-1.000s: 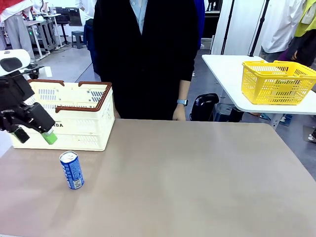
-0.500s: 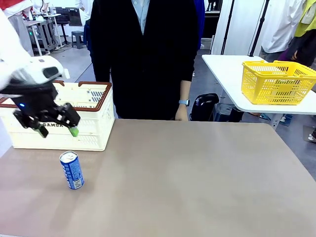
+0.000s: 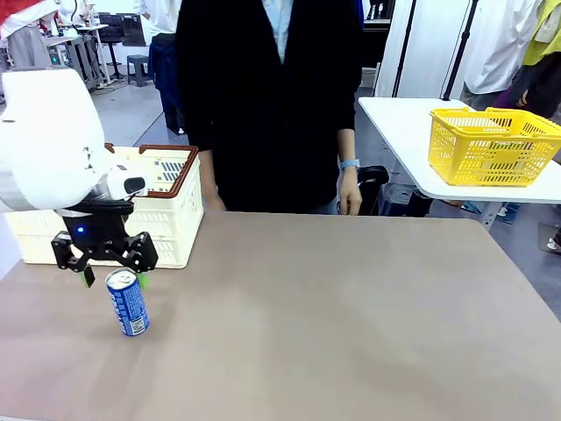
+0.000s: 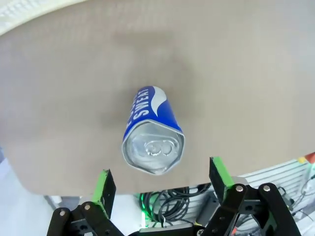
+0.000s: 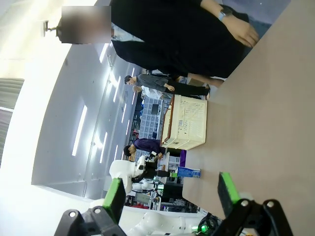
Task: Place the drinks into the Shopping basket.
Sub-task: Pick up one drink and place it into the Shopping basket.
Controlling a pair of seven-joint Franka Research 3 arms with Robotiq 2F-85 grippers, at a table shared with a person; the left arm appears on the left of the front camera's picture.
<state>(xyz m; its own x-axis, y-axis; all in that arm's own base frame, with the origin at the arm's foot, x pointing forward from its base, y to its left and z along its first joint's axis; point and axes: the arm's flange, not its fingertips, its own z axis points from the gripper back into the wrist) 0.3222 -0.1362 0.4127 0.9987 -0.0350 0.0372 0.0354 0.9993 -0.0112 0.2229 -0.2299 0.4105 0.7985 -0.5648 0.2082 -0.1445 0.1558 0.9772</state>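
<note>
Left hand [image 3: 115, 280], fingers apart, poised over the upright blue can [image 3: 128, 304] on the tabletop [image 3: 351, 307]; Shopping basket [image 3: 166, 230] just behind the can. Right hand [image 5: 171, 194] likewise apart. Risk: an off-centre descent would bring a fingertip onto the rim, toppling the can.

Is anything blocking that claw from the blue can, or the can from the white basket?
Nothing visible. The open left gripper hangs over the blue can; bare table lies between can and Shopping basket.
</note>
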